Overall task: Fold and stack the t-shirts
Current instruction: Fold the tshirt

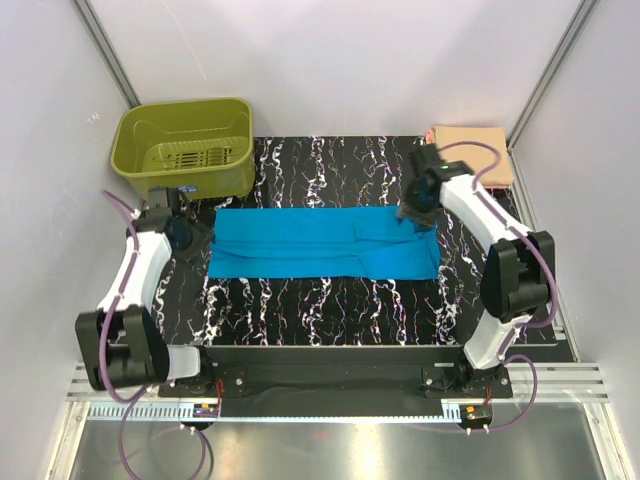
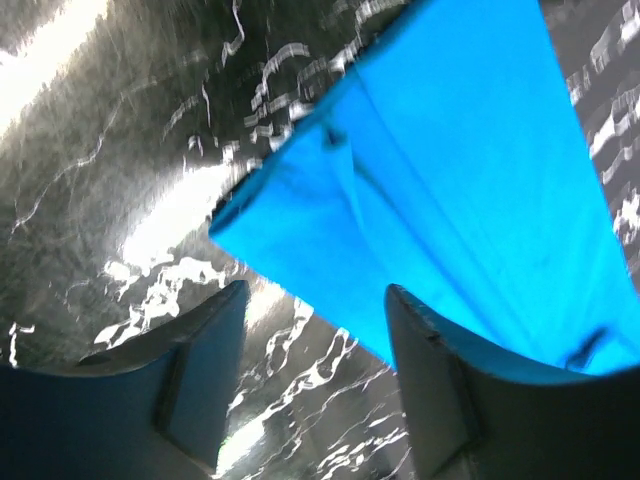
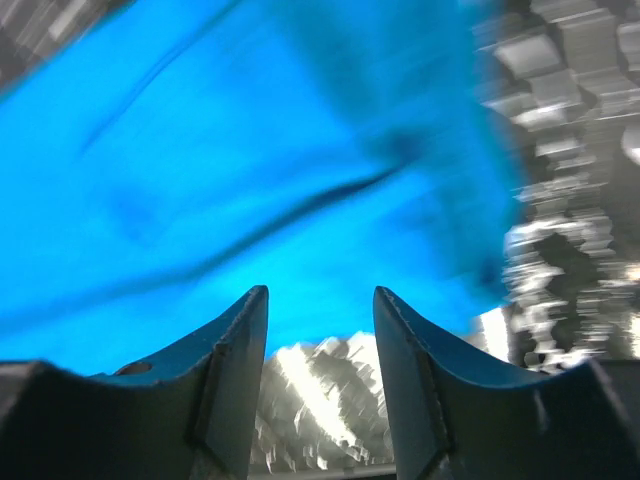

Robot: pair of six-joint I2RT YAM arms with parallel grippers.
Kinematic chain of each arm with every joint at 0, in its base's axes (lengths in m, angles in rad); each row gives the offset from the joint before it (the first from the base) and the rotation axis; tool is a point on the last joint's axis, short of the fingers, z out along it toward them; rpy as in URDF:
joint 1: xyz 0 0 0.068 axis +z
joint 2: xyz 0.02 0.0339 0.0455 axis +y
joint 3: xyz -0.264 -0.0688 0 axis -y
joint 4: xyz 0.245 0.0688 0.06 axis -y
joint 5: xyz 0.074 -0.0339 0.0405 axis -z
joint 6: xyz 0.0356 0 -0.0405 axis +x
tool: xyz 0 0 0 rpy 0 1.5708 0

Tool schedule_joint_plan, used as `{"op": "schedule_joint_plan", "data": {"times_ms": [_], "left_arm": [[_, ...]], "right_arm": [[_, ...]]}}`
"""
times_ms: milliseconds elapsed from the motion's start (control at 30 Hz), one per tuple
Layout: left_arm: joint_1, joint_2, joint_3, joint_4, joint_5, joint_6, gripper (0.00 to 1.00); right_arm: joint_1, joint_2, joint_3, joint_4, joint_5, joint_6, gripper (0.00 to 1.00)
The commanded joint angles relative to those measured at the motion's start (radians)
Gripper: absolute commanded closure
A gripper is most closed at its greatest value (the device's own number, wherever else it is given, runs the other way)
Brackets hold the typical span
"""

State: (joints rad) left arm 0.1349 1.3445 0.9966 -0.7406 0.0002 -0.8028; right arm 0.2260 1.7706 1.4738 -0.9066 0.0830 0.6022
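The turquoise-blue t-shirt point(image 1: 320, 243) lies folded into a long band across the middle of the black marbled table. My left gripper point(image 1: 192, 235) hovers at the band's left end, open and empty; the left wrist view shows the shirt's corner point(image 2: 440, 190) just beyond my fingers point(image 2: 425, 370). My right gripper point(image 1: 415, 212) is over the band's right upper corner, open and empty; the blue cloth point(image 3: 250, 170) fills the right wrist view ahead of my fingers point(image 3: 235, 370). The pale peach-orange t-shirt point(image 1: 478, 148) lies folded at the far right corner.
An olive-green plastic basket point(image 1: 185, 148) stands at the far left corner, just behind my left gripper. White walls and metal posts enclose the table on three sides. The table's near edge point(image 1: 330, 350) lies in front of the arm bases.
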Motion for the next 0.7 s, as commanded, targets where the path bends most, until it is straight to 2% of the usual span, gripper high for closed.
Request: {"op": "schedule_joint_plan", "data": {"times_ms": [0, 67, 133, 167, 233, 267, 367, 667], "left_arm": [[-0.035, -0.067, -0.079, 0.039, 0.018, 0.034, 0.46], [-0.056, -0.080, -0.139, 0.113, 0.130, 0.051, 0.54], [-0.073, -0.073, -0.177, 0.211, 0.226, 0.056, 0.69], [-0.102, -0.049, -0.190, 0.228, 0.262, 0.053, 0.72], [-0.130, -0.019, -0.184, 0.257, 0.267, 0.057, 0.75], [-0.177, 0.001, -0.171, 0.257, 0.259, 0.059, 0.75], [-0.211, 0.057, -0.173, 0.303, 0.250, 0.047, 0.75], [-0.215, 0.220, -0.121, 0.337, 0.231, 0.043, 0.75]], "right_arm": [[0.171, -0.024, 0.036, 0.035, -0.122, -0.047, 0.46], [0.257, -0.008, 0.023, 0.102, -0.179, -0.010, 0.49], [0.306, 0.009, 0.013, 0.138, -0.181, 0.019, 0.59], [0.349, 0.012, 0.008, 0.171, -0.169, 0.043, 0.68], [0.389, 0.016, -0.024, 0.211, -0.158, 0.060, 0.72], [0.418, 0.020, -0.038, 0.256, -0.160, 0.080, 0.74], [0.455, 0.050, -0.066, 0.308, -0.148, 0.091, 0.78], [0.481, 0.136, -0.095, 0.348, -0.088, 0.111, 0.79]]}}
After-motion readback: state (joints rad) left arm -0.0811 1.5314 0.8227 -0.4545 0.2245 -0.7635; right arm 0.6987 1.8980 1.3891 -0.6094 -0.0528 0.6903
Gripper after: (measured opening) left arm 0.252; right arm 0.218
